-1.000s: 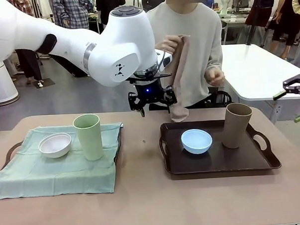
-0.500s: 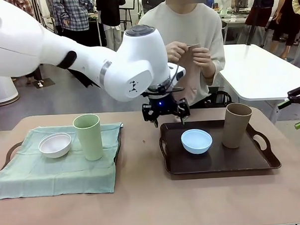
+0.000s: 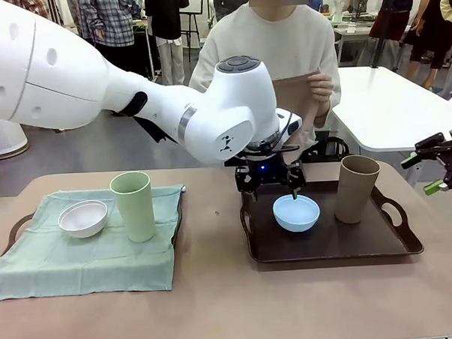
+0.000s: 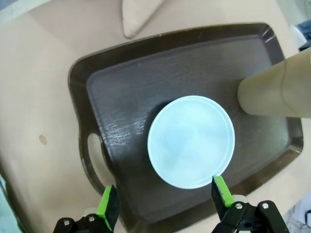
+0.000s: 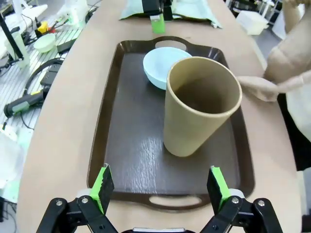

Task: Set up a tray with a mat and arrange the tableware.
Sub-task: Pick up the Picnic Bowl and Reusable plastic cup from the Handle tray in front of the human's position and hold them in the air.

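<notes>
The left gripper (image 3: 272,190) hangs spread wide over the light blue bowl (image 3: 296,213) on the dark tray (image 3: 334,247) — holding nothing. The tan cup (image 3: 358,188) stands at the bowl's three o'clock — the right gripper (image 3: 427,173) beyond it, likewise spread and empty.

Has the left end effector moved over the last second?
Yes: the left end effector went right and lower, from left of the tray to over the blue bowl.
</notes>
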{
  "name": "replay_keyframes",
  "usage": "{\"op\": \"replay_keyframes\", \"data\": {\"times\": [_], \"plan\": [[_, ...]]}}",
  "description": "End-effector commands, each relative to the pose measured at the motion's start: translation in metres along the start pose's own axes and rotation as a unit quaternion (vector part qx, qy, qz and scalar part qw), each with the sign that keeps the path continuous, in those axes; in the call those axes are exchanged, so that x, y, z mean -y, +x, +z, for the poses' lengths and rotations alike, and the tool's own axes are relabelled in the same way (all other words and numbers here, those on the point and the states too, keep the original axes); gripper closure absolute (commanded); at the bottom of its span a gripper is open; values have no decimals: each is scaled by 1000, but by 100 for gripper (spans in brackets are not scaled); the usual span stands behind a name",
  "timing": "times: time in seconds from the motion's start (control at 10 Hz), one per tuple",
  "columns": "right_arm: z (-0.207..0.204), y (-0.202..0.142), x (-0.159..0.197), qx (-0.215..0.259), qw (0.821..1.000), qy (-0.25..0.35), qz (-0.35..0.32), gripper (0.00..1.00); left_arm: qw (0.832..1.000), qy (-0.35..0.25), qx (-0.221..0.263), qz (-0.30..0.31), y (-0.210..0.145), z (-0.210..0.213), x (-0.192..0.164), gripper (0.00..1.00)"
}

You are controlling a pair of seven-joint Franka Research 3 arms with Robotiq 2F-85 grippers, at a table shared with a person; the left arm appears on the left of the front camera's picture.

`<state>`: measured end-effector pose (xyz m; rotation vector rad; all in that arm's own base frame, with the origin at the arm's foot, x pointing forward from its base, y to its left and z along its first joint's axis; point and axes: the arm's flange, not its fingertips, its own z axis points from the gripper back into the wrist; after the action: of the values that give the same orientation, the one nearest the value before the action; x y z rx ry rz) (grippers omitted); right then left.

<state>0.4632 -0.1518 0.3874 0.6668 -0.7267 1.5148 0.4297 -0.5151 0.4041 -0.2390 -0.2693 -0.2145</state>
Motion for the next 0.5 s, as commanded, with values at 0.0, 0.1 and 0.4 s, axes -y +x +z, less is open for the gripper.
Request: {"op": "replay_keyframes", "data": {"times": [0.0, 0.1, 0.4], "plan": [[-20, 9, 0, -1, 1000, 1, -26, 0, 1000, 7, 12, -8, 11, -9, 7, 0], [-28, 9, -1, -4, 999, 8, -33, 0, 1000, 7, 11, -3, 12, -11, 7, 0], [-45, 8, 2, -3, 999, 13, -52, 0, 1000, 12, 4, -3, 13, -18, 12, 0]]}}
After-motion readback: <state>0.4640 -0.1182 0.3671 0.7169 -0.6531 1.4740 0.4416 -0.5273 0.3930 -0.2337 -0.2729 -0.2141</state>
